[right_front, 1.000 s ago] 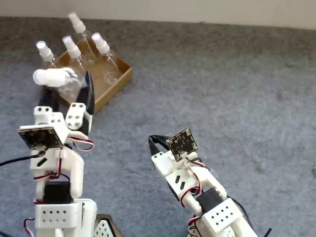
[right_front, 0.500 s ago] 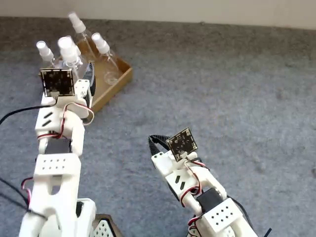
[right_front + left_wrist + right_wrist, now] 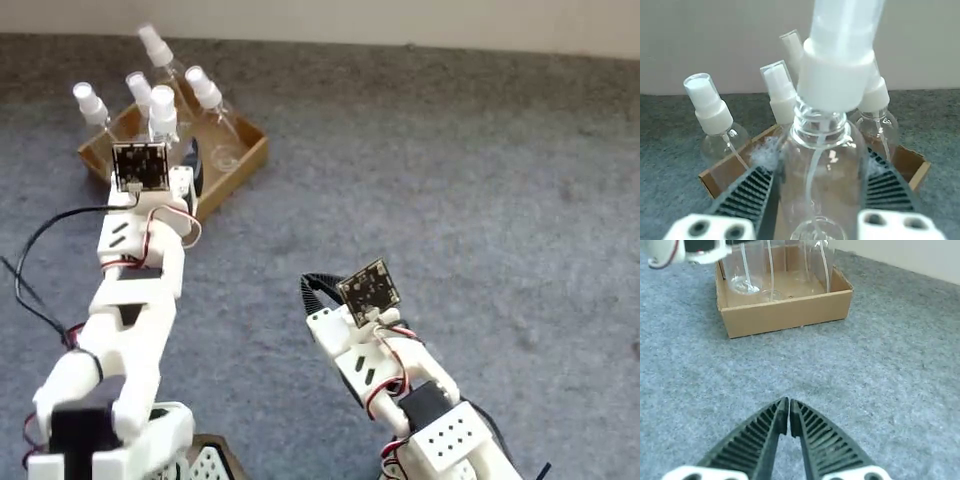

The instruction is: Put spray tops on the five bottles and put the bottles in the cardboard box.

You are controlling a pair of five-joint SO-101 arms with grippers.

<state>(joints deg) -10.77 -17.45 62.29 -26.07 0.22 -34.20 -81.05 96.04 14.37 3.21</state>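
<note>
Nearest the bases, right gripper (image 3: pixel 789 415) sat pressed together, empty, over carpet (image 3: pixel 890 365); farther out left gripper (image 3: pixel 820 167), pinching the last bottle (image 3: pixel 822 135), had swung it upright and out over the box (image 3: pixel 785 315) beside four others (image 3: pixel 208 95), so probably only lowering remained.

place: ordinary carpeted room, could be a home or an office, honestly can't tell which | under me: short grey carpet (image 3: pixel 470 170) all round | far edge: plain pale wall (image 3: pixel 420 18) meeting the carpet
</note>
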